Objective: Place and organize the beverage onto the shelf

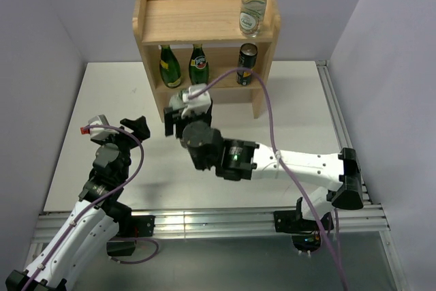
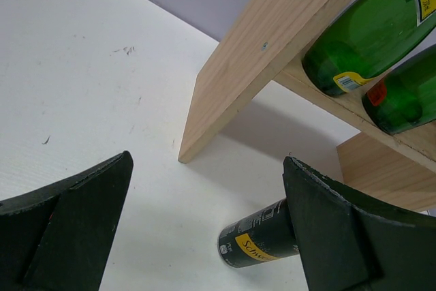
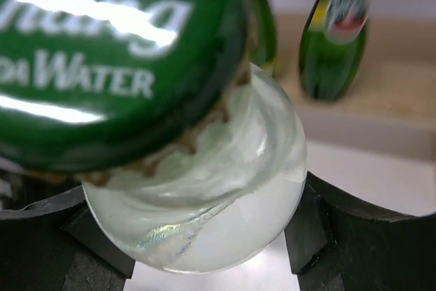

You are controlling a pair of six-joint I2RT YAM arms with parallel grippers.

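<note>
Overhead, the right gripper (image 1: 185, 110) sits mid-frame just below the shelf (image 1: 151, 15) and is by far the nearer arm. The left gripper (image 1: 119, 129) hangs at lower left, well apart from the shelf. On the top board a clear bottle (image 1: 253, 6) stands at the right. On the board below are two green bottles (image 1: 169, 65) and a can (image 1: 247, 63). Whatever the right gripper carries is hidden beneath it here.

In the left wrist view, its fingers (image 2: 68, 230) are spread wide around nothing. A second can (image 2: 253, 241) shows at lower centre, partly behind the right-hand finger. Its long axis runs from lower left to upper right, and I cannot tell whether it stands or lies.

In the right wrist view, the fingers (image 3: 361, 236) pinch the held bottle (image 3: 211, 223) on its glass below the green cap (image 3: 116, 52), with its long axis pointing at the camera. The shelf lies ahead, at the upper right of the frame. The likely next move is a lift onto a board. The bottle's base is out of sight.
</note>
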